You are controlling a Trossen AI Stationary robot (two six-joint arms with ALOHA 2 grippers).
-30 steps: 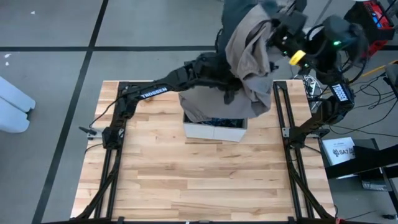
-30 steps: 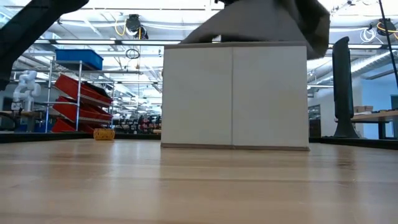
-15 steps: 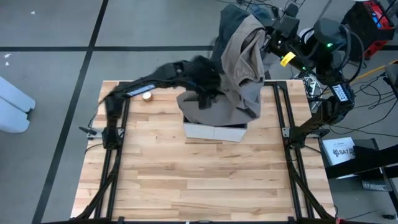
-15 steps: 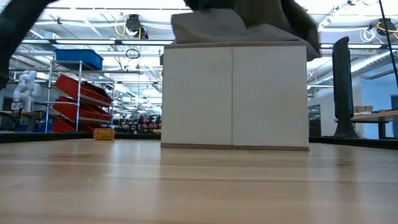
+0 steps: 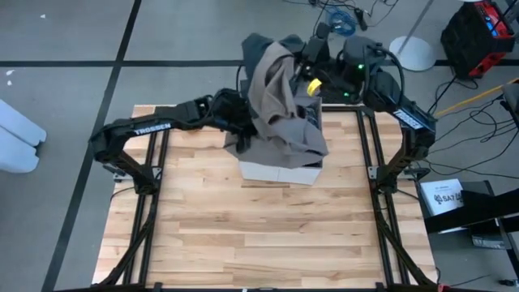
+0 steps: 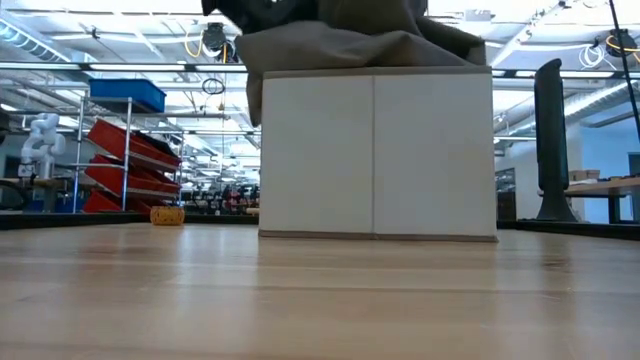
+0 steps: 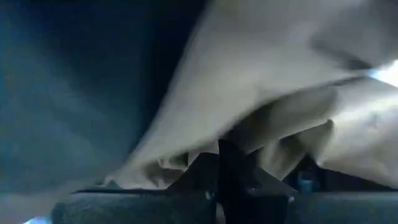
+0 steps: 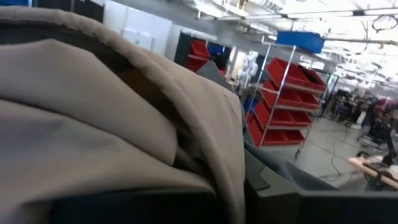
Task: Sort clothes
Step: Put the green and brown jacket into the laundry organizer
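A khaki tan garment (image 5: 284, 105) hangs from my right gripper (image 5: 302, 71), which is raised above the table's far edge and buried in the cloth. The garment's lower part lies over the top of the white fabric box (image 5: 280, 172), also seen in the low view (image 6: 350, 45). A dark grey-green garment (image 5: 258, 45) hangs behind the tan one. My left gripper (image 5: 242, 122) is shut at the cloth's left side, just above the box's far left corner. The other clothes are mostly hidden. My left gripper has tan cloth (image 7: 249, 134) bunched at its shut fingers (image 7: 231, 174), coming slanting down from my right gripper; one layer or several, I cannot tell. The cloth rises slack from there. My right gripper is shut under the tan garment's upper part (image 8: 186, 118). The cloth itself hides the place of contact. The garment drapes over the gripper and hangs down onto the box.
The box (image 6: 375, 150) stands on the wooden table toward its far edge. Black frame rails (image 5: 150, 211) (image 5: 381, 203) run along the left and right sides. Bare wood (image 5: 268, 235) spreads from the box to the near edge.
Both grippers have carried the tan garment toward the table's left and lower. The left gripper has swung left and down to the box's far left corner. The garment, which hung to the right above the box, now drapes over the box's top and left edge.
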